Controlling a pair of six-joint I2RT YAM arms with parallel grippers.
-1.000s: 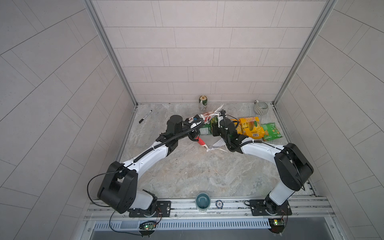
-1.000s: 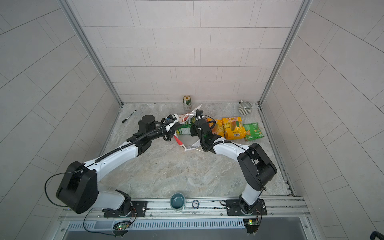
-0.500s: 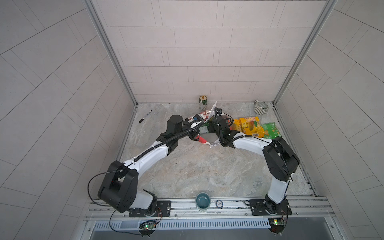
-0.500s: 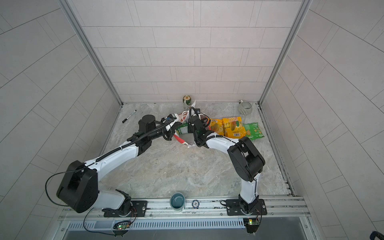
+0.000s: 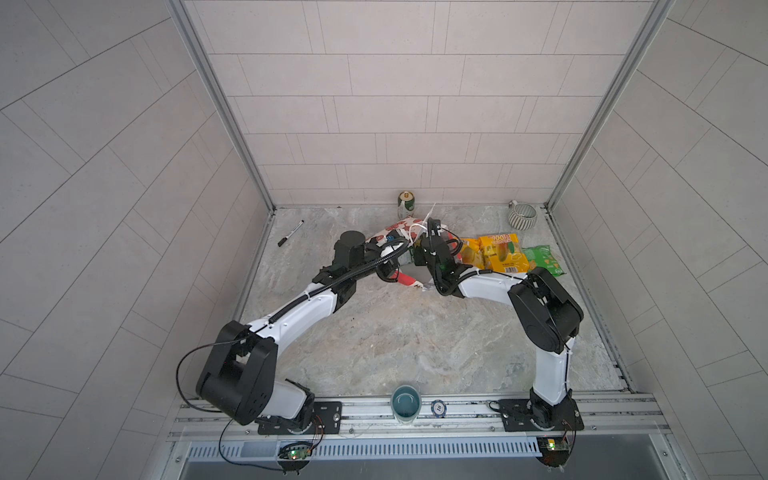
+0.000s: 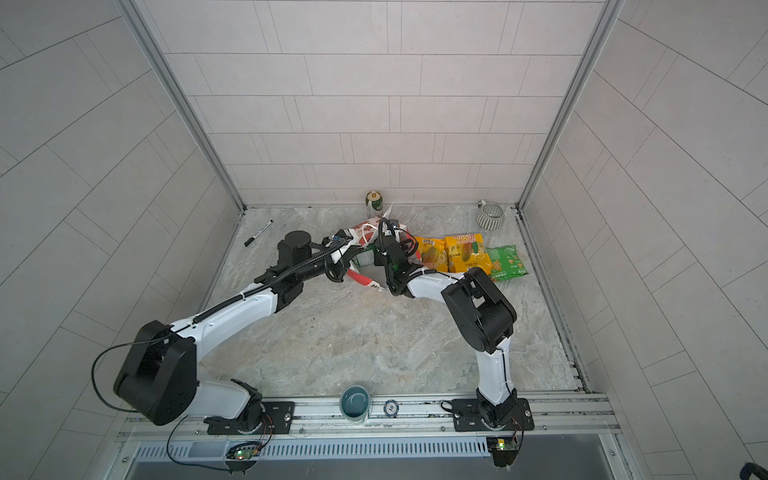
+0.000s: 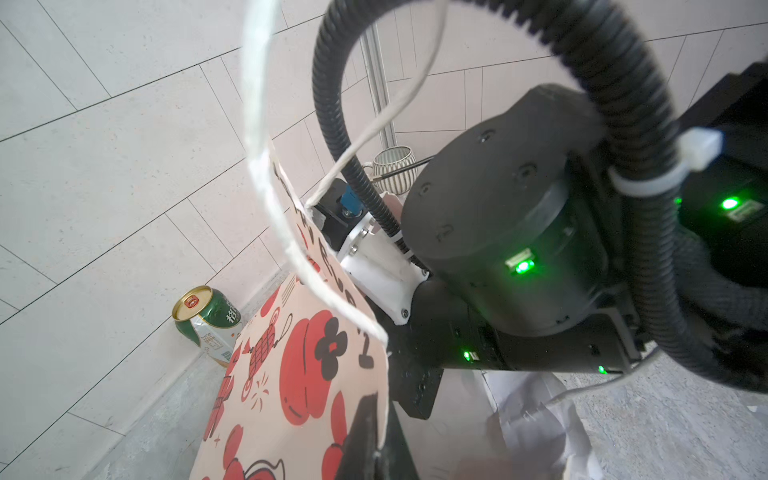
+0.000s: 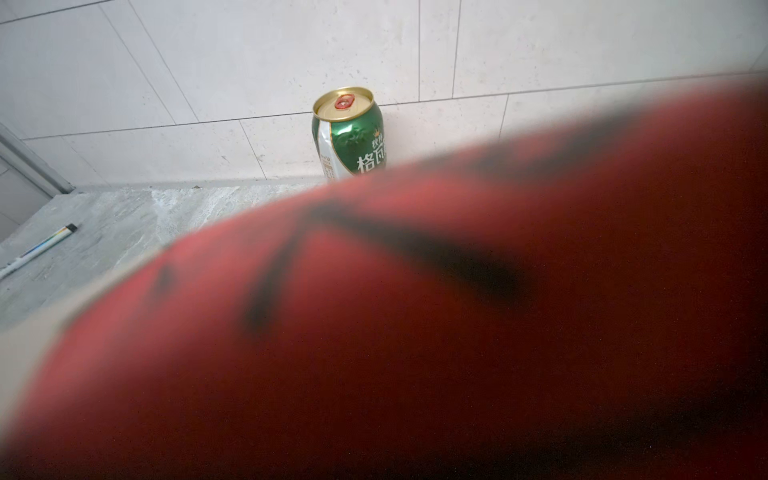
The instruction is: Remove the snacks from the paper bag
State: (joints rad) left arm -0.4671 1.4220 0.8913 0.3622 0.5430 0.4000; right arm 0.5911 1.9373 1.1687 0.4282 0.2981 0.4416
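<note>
clearly the paper bag [image 7: 291,374] lies on its side, its thin rim pinched between the closed fingers [image 7: 368,428] of the left gripper [image 7: 380,453]. the right gripper [image 5: 419,258] sits at the bag's mouth; i cannot tell whether it grips anything, as red blur fills its wrist view. three snacks [image 5: 503,253] lie flat behind it, close together. they look light, glossy and slippery, so a pinch on a sealed edge seems best; the paper would crease or tear under a hard pull. the marbled table [image 5: 395,340] is smooth, tiled walls close three sides, and a can [image 5: 406,201] stands just beyond the bag.
</note>
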